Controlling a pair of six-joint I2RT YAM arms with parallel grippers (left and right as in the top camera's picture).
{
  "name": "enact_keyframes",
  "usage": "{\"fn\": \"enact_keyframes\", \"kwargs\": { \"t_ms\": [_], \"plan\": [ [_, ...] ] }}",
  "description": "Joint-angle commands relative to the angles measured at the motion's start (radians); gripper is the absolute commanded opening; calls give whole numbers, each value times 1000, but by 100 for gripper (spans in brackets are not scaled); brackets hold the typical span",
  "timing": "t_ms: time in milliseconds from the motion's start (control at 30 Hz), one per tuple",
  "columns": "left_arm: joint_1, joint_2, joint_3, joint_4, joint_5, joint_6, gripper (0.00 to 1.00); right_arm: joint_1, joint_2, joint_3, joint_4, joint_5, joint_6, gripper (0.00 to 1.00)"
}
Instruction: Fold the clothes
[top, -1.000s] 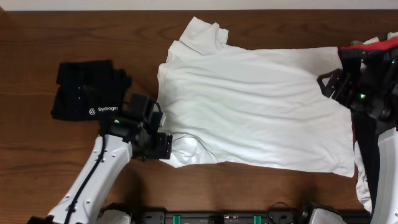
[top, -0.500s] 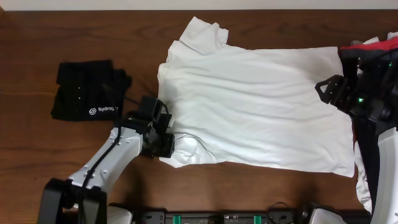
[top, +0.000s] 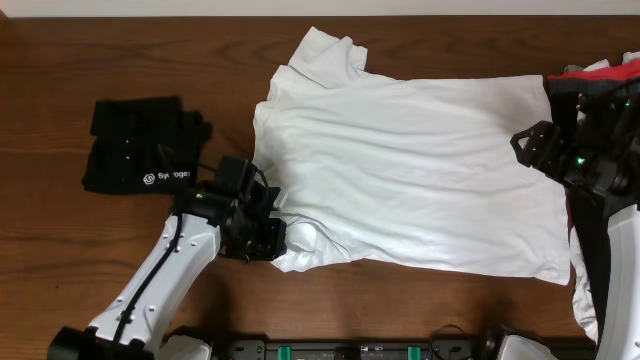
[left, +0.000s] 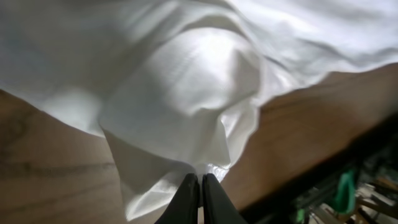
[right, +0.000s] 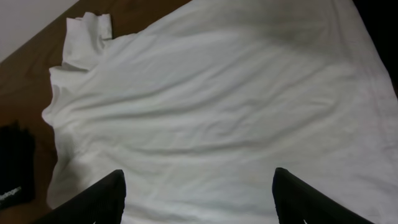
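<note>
The white T-shirt (top: 410, 170) lies spread flat on the brown table, collar end to the left. My left gripper (top: 272, 238) is at its lower-left sleeve and is shut on a pinch of that sleeve's fabric. In the left wrist view the closed gripper (left: 200, 180) holds the bunched white cloth (left: 186, 93) just above the wood. My right gripper (top: 530, 145) hovers over the shirt's right hem. It stands open (right: 199, 177) with only flat shirt (right: 217, 93) showing between its fingers (right: 109, 193).
A folded black shirt (top: 135, 145) with white lettering lies left of the T-shirt, also seen as a dark corner (right: 12, 162) in the right wrist view. A heap of red, white and black garments (top: 600, 70) sits at the right edge. The table's front edge (left: 323, 168) is close to the left gripper.
My left gripper went from open to shut on the lower-left sleeve, and the fabric there has bunched up. The right gripper has hardly moved.
</note>
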Motion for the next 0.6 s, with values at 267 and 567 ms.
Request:
{"fn": "enact_keyframes", "kwargs": {
  "t_ms": [267, 567],
  "plan": [
    [47, -8, 15, 88, -362, -72, 60, -1, 5, 3, 18, 20, -18, 75],
    [79, 115, 8, 459, -447, 2, 64, 17, 58, -4, -39, 21, -18, 67]
  ]
}}
